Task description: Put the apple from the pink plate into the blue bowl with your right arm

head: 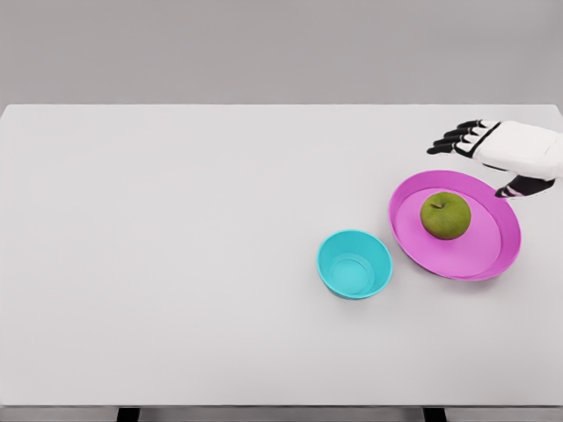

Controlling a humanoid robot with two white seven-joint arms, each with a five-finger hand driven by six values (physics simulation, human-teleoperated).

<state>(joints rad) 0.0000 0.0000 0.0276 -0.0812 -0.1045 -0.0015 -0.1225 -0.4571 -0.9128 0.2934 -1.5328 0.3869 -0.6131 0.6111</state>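
Note:
A green apple [445, 215] rests on the pink plate [489, 253] at the right side of the table. The blue bowl [354, 264] stands just left of the plate, upright and with nothing in it. My right hand [482, 158] comes in from the right edge and hovers behind the plate's far rim, above and to the right of the apple. Its dark fingers [453, 139] are spread and point left, and the thumb [521, 187] hangs over the plate's far right rim. It holds nothing. The left arm does not show.
The white table [176, 264] spans the whole view, with its front edge near the bottom and a grey wall behind it. Nothing else stands on it besides the bowl and the plate.

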